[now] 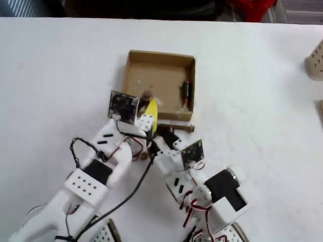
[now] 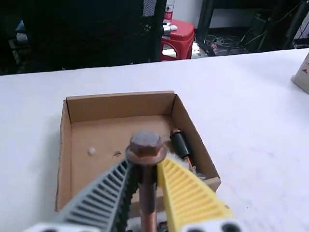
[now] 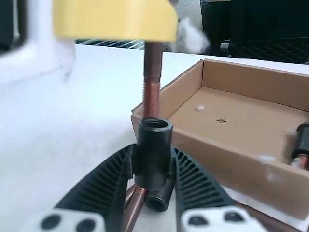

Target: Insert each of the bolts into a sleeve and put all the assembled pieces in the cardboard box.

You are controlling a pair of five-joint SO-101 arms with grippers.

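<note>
The cardboard box [image 2: 120, 107] holds one assembled piece [image 2: 181, 144] beside a wall.

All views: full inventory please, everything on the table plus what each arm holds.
cardboard box: 1, brown, mid-table, open top
assembled piece: 1, black sleeve on copper bolt, inside the box by its right wall in the high view
held bolt: 1, copper, upright, threaded end at the held sleeve's mouth
held sleeve: 1, black, upright, just outside the box
loose bolts: at least 2, copper, on the table, one beside the box's near wall
lying sleeve: 1, black, on the table beneath the right gripper
beige block: 1, at the table's right edge
table: 1, white
left gripper: grey and yellow fingers, shut on held bolt
right gripper: black fingers, shut on held sleeve
</note>
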